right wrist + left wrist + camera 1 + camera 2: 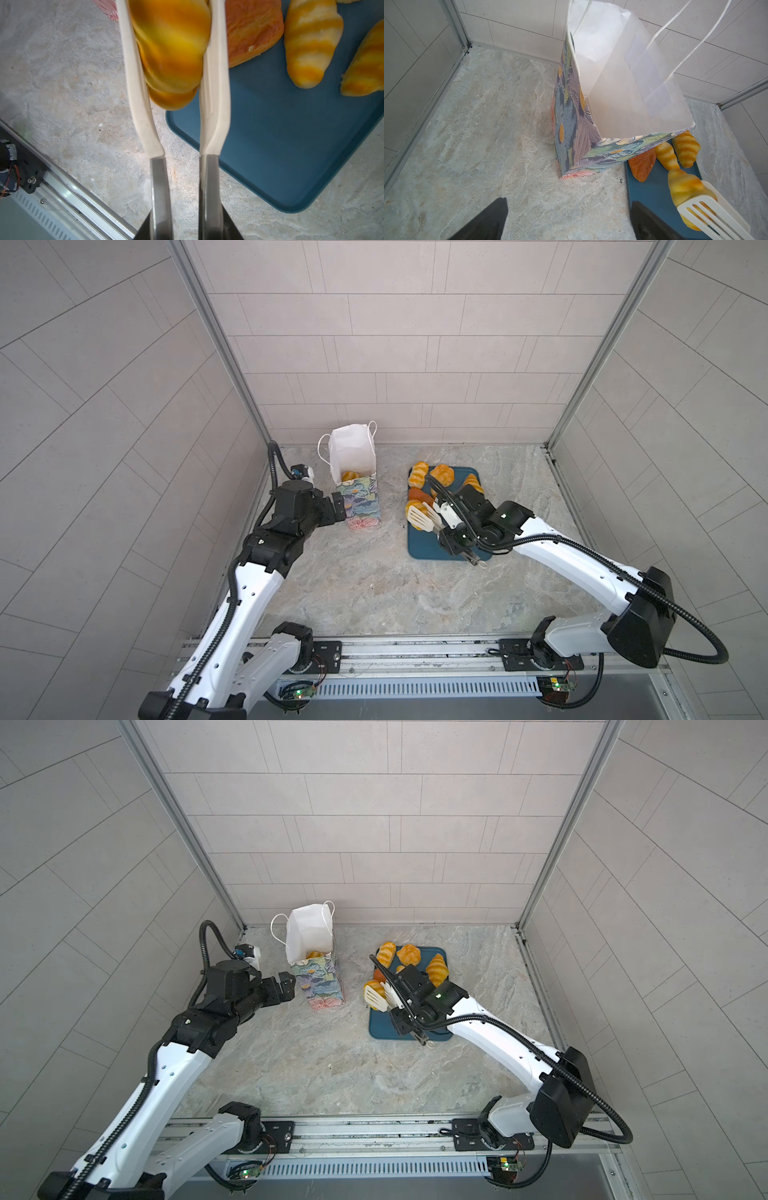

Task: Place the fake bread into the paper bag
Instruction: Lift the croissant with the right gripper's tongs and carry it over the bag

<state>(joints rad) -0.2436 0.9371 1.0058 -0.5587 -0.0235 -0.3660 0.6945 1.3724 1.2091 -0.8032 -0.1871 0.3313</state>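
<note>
One striped croissant [172, 47] is pinched in cream tongs [214, 104] at the edge of the blue tray [270, 155]. The right fingers [228, 230] squeeze the tongs' handles. The left fingers [483, 222] are spread wide, holding nothing, just beside the paper bag [571, 124]. One roll [350, 477] sits inside the bag; other breads [442, 475] lie on the tray.

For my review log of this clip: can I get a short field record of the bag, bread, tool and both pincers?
bag: paper bag upright, mouth open, one bread piece inside
left pincer: open, empty, facing the bag's printed side
right pincer: shut on tongs
tongs: clamping a striped croissant
tray: teal tray, at least four loose pieces on it
</note>
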